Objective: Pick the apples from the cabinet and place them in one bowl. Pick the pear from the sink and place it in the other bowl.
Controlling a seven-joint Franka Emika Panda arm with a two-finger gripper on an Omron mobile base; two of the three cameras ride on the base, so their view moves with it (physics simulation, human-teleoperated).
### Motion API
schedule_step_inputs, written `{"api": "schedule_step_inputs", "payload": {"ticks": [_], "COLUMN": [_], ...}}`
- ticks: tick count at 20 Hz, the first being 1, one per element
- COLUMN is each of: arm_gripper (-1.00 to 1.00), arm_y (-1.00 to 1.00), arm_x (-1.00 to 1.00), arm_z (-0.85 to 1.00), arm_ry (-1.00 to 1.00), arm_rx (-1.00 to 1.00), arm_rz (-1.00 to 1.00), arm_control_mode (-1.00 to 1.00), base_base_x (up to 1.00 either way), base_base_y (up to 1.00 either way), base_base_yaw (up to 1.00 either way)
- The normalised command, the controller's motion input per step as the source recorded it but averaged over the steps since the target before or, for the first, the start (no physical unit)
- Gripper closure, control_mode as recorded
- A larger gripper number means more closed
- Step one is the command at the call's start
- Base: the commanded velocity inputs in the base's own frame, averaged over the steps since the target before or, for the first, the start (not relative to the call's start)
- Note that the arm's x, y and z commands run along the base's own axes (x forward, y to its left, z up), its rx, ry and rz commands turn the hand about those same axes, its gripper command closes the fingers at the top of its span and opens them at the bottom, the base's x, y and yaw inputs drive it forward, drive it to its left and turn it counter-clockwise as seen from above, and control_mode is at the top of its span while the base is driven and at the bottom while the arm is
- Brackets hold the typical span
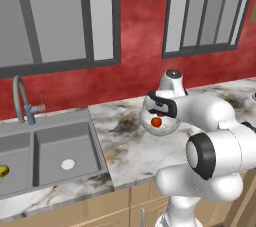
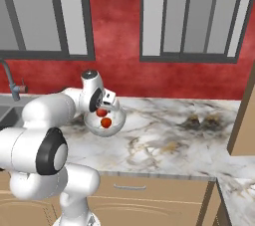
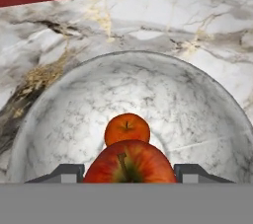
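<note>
One small glossy red apple [image 3: 127, 128] rests in my frosted grey-white bowl [image 3: 64, 119]; my hand [image 3: 129, 172] grips the second red apple [image 3: 129, 163] above it, ready to drop.

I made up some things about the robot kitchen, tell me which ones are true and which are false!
1. One apple lies inside the bowl. True.
2. The gripper is empty. False: its fingers are shut on a second apple, held over the bowl.
3. The pear is in the sink. True.
4. The bowl stands in the sink. False: it stands on the marble counter, near the red wall.
5. The faucet rises at the back of the sink. True.
</note>
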Motion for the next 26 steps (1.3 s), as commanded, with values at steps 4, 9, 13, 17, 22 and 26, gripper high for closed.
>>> {"api": "schedule_step_inputs", "payload": {"ticks": [4, 9, 13, 17, 22, 26], "arm_gripper": [1.00, 1.00, 1.00, 1.00, 1.00, 1.00], "arm_y": [0.00, 0.00, 0.00, 0.00, 0.00, 0.00], "arm_x": [0.00, 0.00, 0.00, 0.01, 0.04, 0.16], "arm_z": [-0.09, -0.21, -0.22, -0.13, -0.04, 0.00], "arm_ry": [0.00, 0.00, 0.00, 0.00, 0.00, 0.00], "arm_rx": [0.00, 0.00, -0.01, -0.01, -0.01, -0.01], "arm_rz": [0.00, 0.00, 0.00, 0.00, 0.00, 0.00], "arm_control_mode": [-1.00, -1.00, -1.00, -1.00, -1.00, -1.00], "base_base_x": [0.00, 0.00, 0.00, 0.00, 0.00, 0.00], "base_base_y": [0.00, 0.00, 0.00, 0.00, 0.00, 0.00], "base_base_yaw": [0.00, 0.00, 0.00, 0.00, 0.00, 0.00]}}
